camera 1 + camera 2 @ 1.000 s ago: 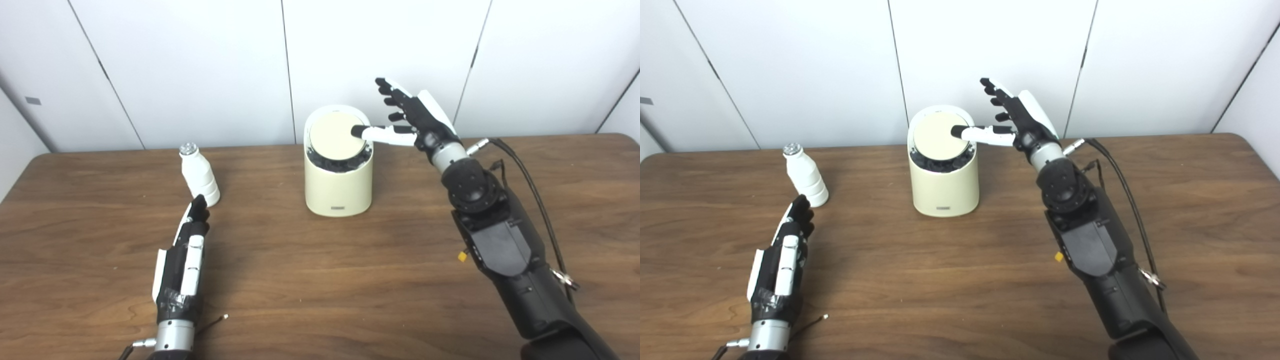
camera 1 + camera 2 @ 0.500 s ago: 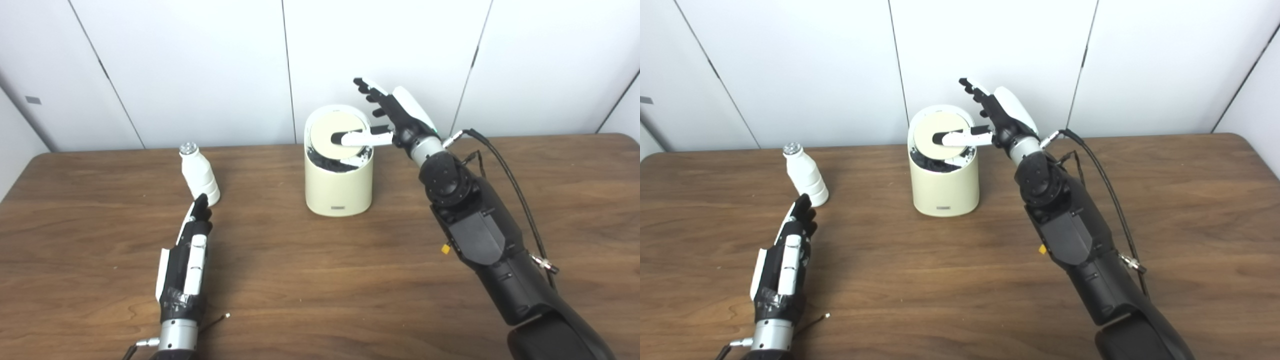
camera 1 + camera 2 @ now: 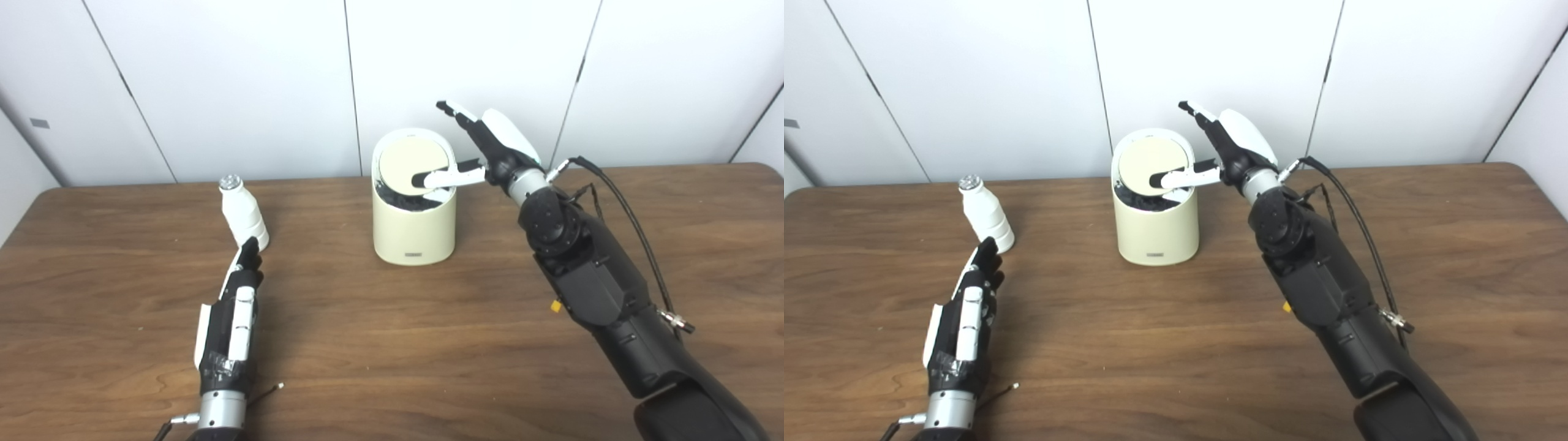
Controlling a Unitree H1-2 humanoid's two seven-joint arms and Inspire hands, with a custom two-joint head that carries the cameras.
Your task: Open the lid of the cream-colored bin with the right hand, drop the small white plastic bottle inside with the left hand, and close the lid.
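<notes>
The cream-colored bin (image 3: 414,226) stands at the table's middle back. Its round lid (image 3: 409,166) is shut, with a shiny dark rim showing along its front edge. My right hand (image 3: 490,147) is open beside the bin's right rim; its thumb (image 3: 442,178) lies across the lid's lower right part, and the fingers point up and back. The small white plastic bottle (image 3: 243,213) stands upright to the left of the bin. My left hand (image 3: 234,312) is held open and upright above the table, its fingertips just short of the bottle's base.
The brown wooden table (image 3: 392,343) runs to a white panelled wall (image 3: 214,79) right behind the bin. A black cable (image 3: 625,208) loops from my right wrist along the forearm.
My right hand moved left over the bin, then lowered its thumb onto the lid's front right part. The left hand crept slightly forward toward the bottle.
</notes>
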